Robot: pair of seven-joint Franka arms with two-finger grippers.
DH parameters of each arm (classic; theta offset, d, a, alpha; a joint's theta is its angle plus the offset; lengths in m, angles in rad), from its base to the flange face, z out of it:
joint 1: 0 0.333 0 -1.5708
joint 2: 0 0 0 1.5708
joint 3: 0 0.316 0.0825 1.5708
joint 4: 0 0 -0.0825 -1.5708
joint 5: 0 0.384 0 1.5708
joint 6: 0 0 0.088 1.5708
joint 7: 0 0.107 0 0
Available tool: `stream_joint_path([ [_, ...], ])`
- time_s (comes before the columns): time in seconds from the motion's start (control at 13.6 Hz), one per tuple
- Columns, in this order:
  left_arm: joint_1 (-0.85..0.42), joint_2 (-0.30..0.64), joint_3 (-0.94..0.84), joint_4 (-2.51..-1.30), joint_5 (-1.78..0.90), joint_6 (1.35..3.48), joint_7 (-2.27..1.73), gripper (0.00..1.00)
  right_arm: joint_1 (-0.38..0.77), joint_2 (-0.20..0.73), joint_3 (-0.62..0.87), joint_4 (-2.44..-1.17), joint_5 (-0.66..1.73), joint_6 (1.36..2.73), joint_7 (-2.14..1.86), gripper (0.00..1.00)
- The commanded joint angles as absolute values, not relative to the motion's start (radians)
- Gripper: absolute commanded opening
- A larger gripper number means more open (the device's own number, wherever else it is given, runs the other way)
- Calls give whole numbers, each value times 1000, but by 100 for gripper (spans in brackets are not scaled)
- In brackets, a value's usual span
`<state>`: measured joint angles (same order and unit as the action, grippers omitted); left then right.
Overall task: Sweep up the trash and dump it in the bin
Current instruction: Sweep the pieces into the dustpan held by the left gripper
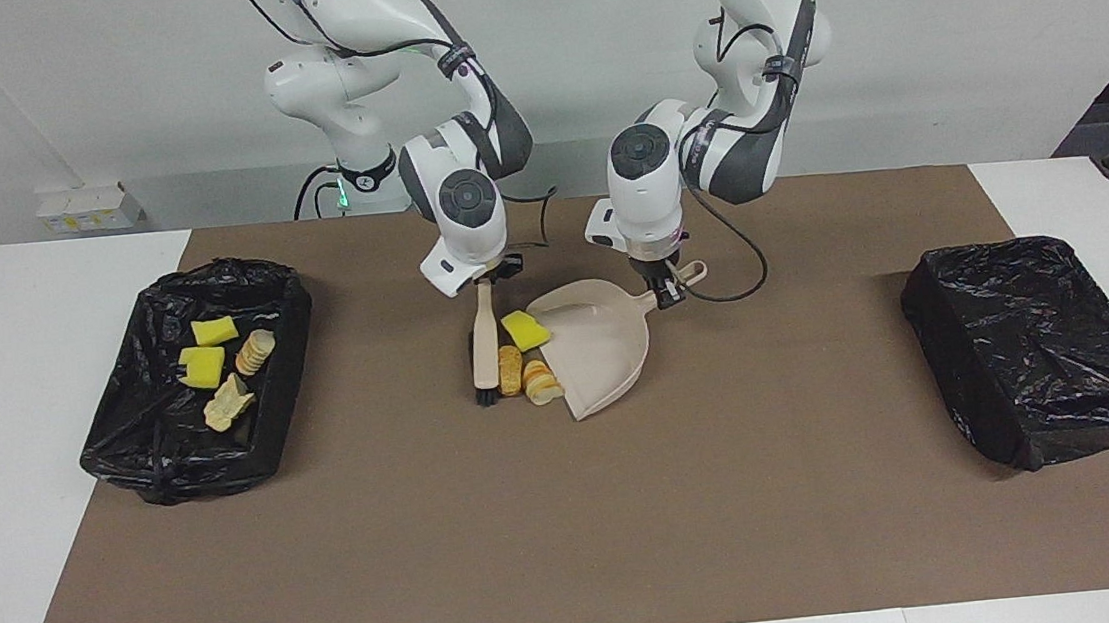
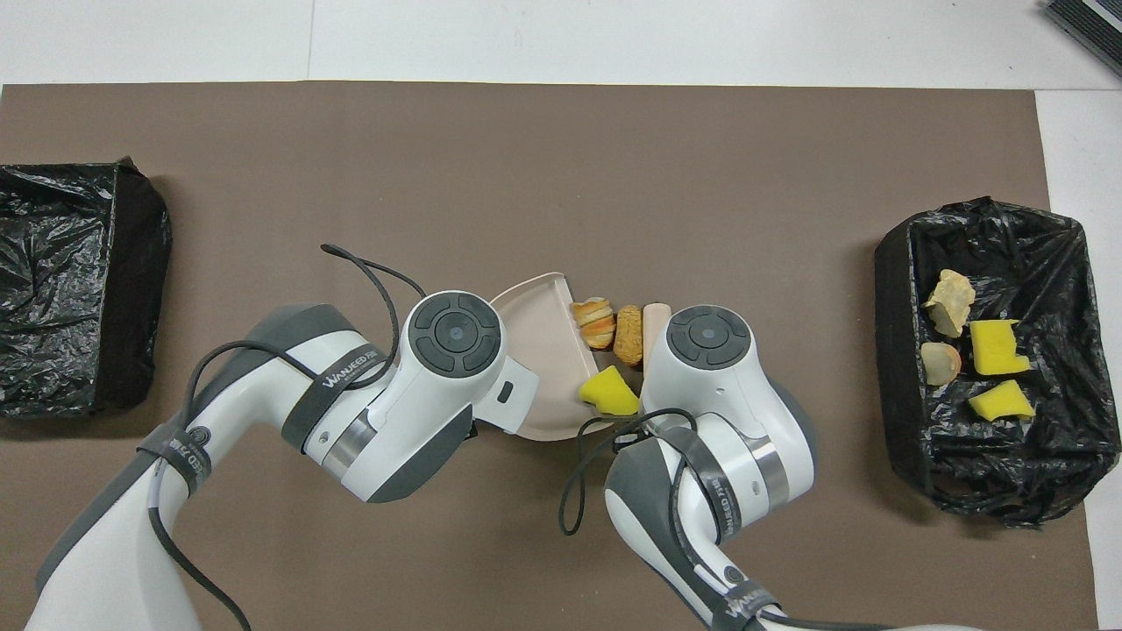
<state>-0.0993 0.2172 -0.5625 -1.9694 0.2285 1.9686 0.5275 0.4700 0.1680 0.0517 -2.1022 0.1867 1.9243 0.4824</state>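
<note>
Out ahead of the right gripper, which is clamped on the handle of the brush, we find the bristle end pressed to the mat so that it herds three pieces of the trash against the open lip of the dustpan. The left gripper is closed on the dustpan handle, apparently bracing the pan against that push. Four further pieces lie in the lined bin toward the right arm's end.
</note>
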Motion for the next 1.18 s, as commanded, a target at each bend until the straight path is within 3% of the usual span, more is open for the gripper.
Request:
stream_joint_path([
  [0.0, -107, 181, -554, -2000, 227, 1956, 514, 0, 495, 198, 74, -2074, 265, 1971, 428, 0],
  [0.51, -104, 183, -554, -2000, 227, 1973, 537, 0, 515, 167, 91, -2029, 376, 1988, 238, 0],
  [1.1, -80, 163, -534, -2016, 227, 2008, 743, 0, 367, 52, 75, -1976, 241, 1669, 225, 0],
])
